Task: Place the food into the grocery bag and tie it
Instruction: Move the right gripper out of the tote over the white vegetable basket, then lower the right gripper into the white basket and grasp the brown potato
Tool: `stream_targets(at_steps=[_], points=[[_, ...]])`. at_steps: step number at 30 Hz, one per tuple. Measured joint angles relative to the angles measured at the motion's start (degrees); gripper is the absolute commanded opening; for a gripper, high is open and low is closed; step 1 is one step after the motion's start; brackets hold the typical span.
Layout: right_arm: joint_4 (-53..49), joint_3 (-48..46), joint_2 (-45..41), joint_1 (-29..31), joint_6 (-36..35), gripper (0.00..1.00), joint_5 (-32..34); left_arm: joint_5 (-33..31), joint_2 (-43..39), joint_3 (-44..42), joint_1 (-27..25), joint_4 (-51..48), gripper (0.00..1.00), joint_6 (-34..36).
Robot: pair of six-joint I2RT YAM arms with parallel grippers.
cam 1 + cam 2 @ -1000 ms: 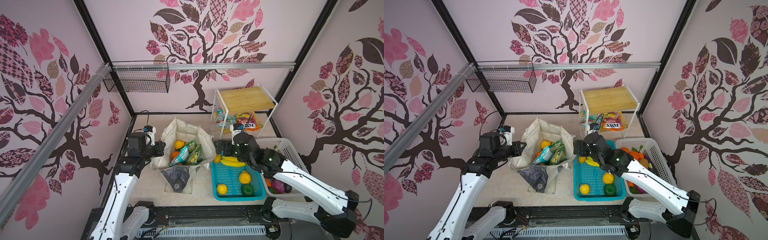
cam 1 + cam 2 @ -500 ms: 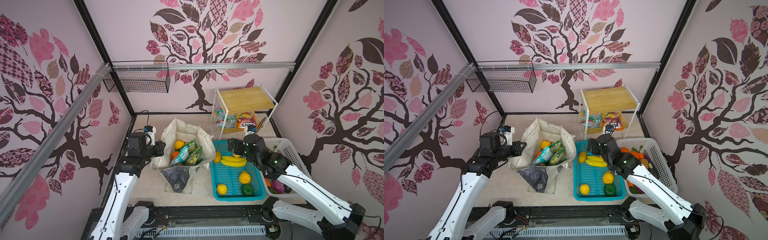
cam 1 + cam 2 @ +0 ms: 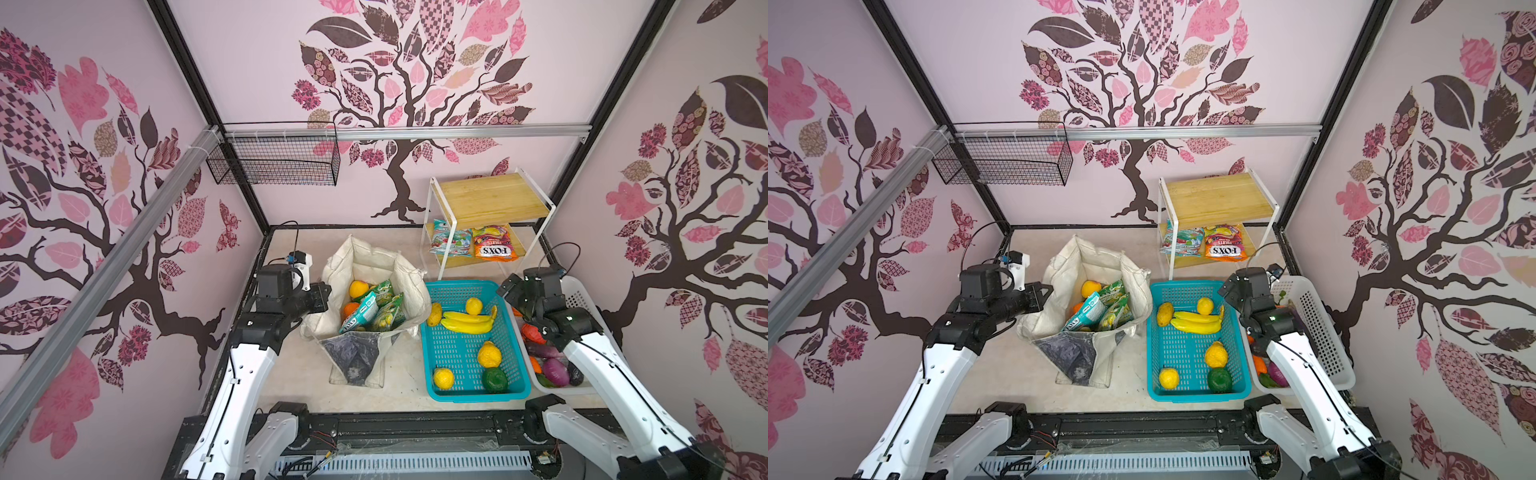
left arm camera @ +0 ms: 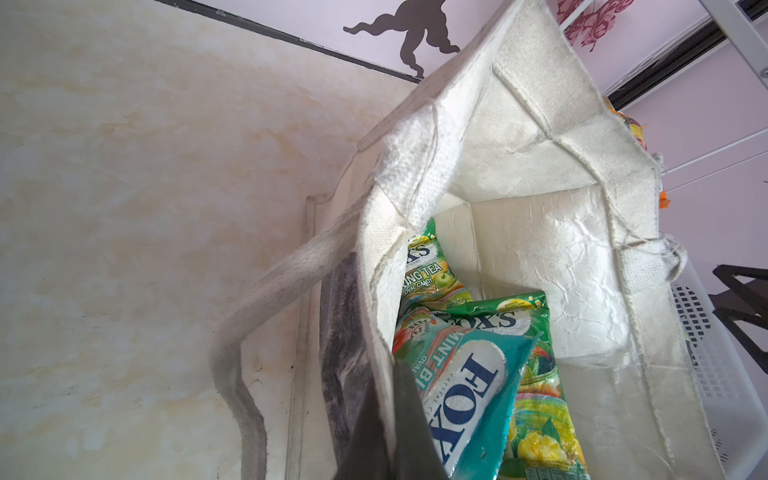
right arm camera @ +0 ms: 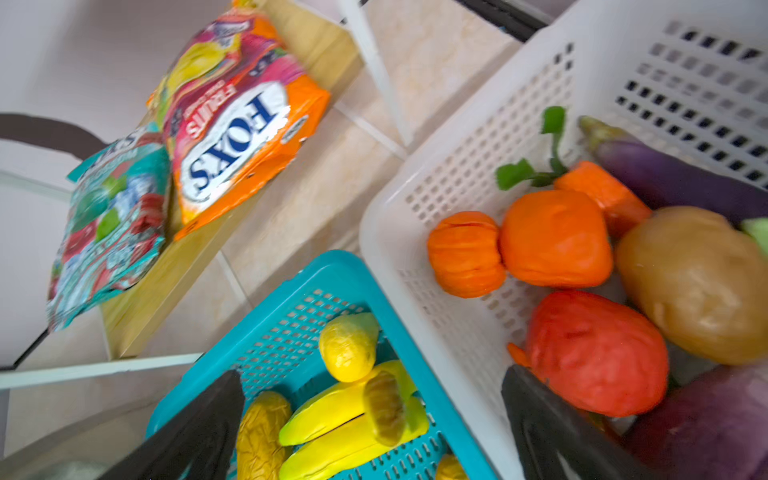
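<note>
On the pale marbled table (image 3: 291,374), the cream grocery bag (image 3: 374,262) stands open near the middle, its dark painted front panel sagging toward the front edge. Just to its right sits a teal basket (image 3: 457,353) that reaches almost to the front edge. A white basket (image 3: 579,293) lies beside it along the right edge. A small rack (image 3: 486,199) with a wooden top fills the back right corner.

The left gripper (image 3: 322,296) is at the bag's left rim, pressed together on the canvas and pinching the wall. (The left wrist view shows its dark fingers (image 4: 405,432) clamped over the rim's edge, with a handle (image 4: 241,332) drooping to the table beside them.) The right gripper (image 3: 507,291) hangs spread wide with nothing between its fingers, above the back ends of the two baskets where their walls meet.

Inside the bag lie a teal packet (image 3: 359,313), green packets (image 3: 388,316) and an orange fruit (image 3: 358,289). The teal basket holds bananas (image 3: 467,324) near its back end. Around them are a lemon (image 3: 473,305) and a brownish-yellow piece (image 3: 435,314). Toward the front are two more yellow fruits (image 3: 489,354) and a dark green one (image 3: 494,379). Toy vegetables (image 3: 556,371) fill the white basket, partly hidden under the right arm. Two sweet packets (image 3: 496,249) lie on the rack's lower shelf.
</note>
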Motion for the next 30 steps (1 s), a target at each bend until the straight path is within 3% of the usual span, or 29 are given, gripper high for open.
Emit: stream_targets(at_steps=[7,13,18,30], points=[[-1.62,-0.55,-1.11,-8.63,7.89,1.0,-4.11,-0.04,-0.02,0.0,0.0,0.0,0.0,0.0],[-5.75,-3.34,0.17,-10.23,16.76,1.0,-4.11,-0.04,-0.02,0.0,0.0,0.0,0.0,0.02],[-7.58,-4.07,0.46,-10.67,19.61,1.0,-3.63,-0.07,-0.17,0.0,-0.02,-0.02,0.0,0.0],[-5.49,-5.73,3.28,-10.67,15.15,1.0,16.31,0.09,-0.17,0.0,-0.11,0.0,0.0,0.0]])
